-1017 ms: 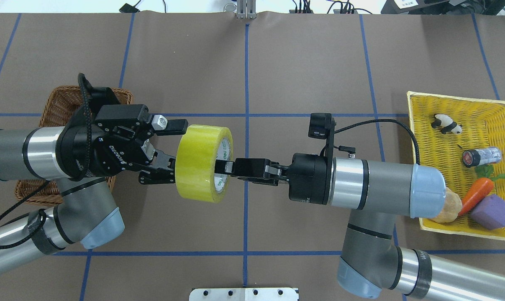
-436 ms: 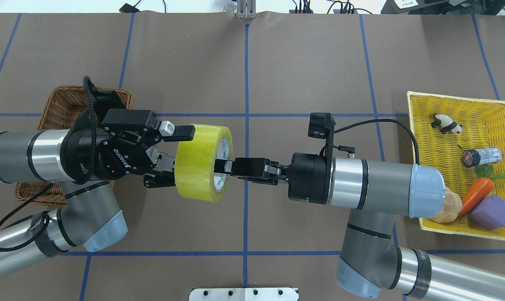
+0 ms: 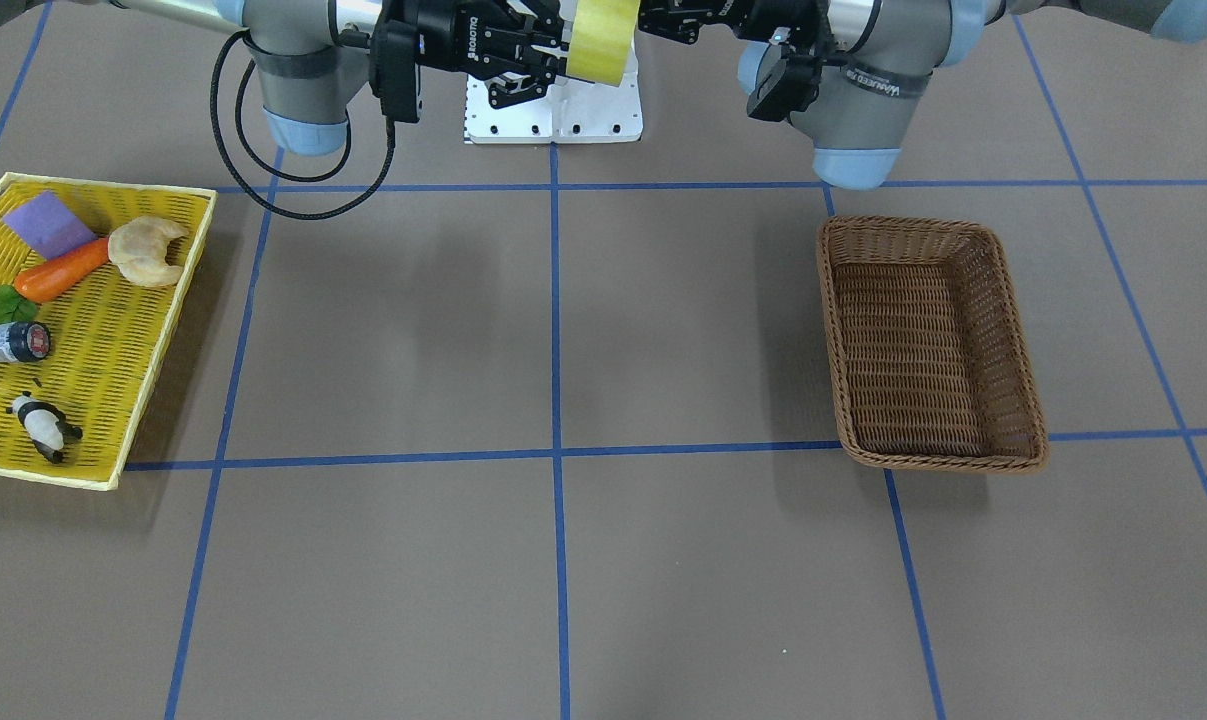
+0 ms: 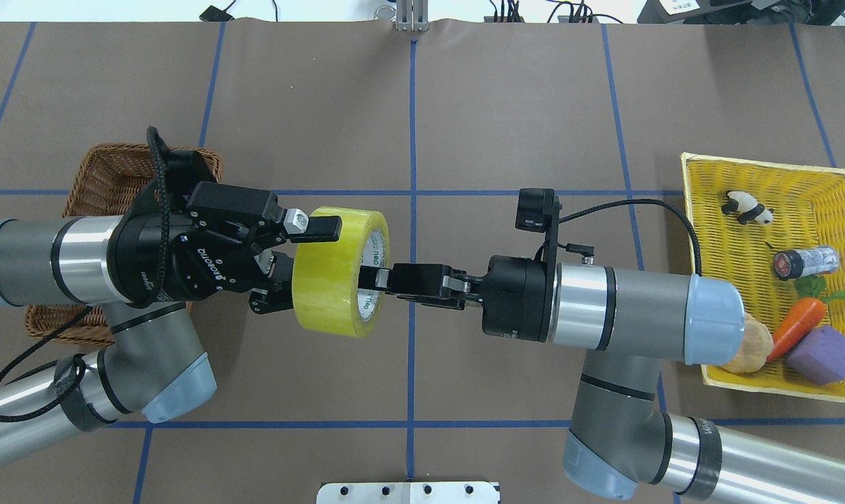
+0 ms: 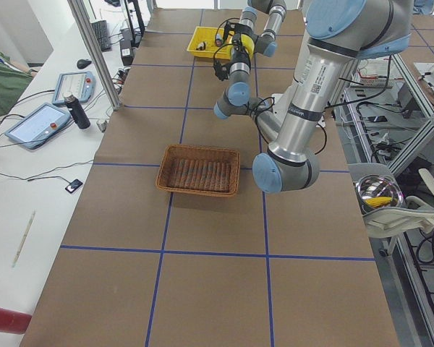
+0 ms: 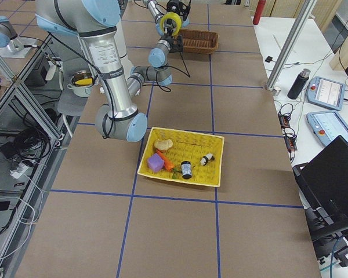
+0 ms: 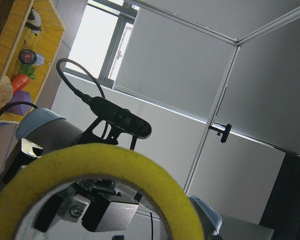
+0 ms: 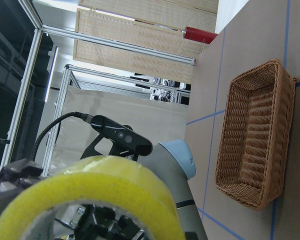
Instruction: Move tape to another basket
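The yellow tape (image 4: 327,280) hangs on edge in mid-air over the table's middle, also seen as tape (image 3: 603,35). My right gripper (image 4: 374,280) reaches into its core from the right and is shut on the roll's wall. From the left, my left gripper (image 4: 303,262) stands open astride the roll, its upper finger (image 4: 322,227) lying over the outer face and its lower finger hidden behind the roll. The brown wicker basket (image 4: 103,175) sits under the left arm, and in the front view the basket (image 3: 928,225) holds nothing.
A yellow mesh tray (image 4: 744,175) at the far right holds a toy panda (image 4: 745,206), a small bottle (image 4: 806,262), a carrot (image 4: 800,323), a purple block (image 4: 822,355) and a bread roll (image 4: 755,346). A white mounting plate (image 3: 553,110) lies at the robot's edge.
My left gripper has slid right, and its upper finger now overlaps the tape's outer face. The right gripper and the tape have stayed put.
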Robot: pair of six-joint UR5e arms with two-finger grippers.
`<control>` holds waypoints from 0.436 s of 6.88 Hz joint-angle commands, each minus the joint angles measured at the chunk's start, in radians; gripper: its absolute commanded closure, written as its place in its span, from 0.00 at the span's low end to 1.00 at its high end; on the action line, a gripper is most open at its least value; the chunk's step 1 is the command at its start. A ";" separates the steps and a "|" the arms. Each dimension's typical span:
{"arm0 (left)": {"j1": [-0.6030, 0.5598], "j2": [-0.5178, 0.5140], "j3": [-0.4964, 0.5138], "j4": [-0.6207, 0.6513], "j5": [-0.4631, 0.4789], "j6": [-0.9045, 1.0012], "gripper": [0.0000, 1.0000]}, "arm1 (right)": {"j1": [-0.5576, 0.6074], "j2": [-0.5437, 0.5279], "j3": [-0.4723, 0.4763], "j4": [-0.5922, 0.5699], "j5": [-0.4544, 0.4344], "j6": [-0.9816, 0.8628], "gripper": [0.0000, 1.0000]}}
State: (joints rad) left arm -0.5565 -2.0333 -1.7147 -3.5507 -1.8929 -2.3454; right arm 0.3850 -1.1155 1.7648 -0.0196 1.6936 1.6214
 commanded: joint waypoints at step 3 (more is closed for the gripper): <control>0.003 0.001 0.000 0.001 0.000 0.000 0.81 | 0.002 -0.003 -0.001 0.004 0.000 0.002 0.60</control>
State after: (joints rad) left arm -0.5548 -2.0333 -1.7152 -3.5500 -1.8932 -2.3451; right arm 0.3859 -1.1180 1.7639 -0.0174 1.6941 1.6228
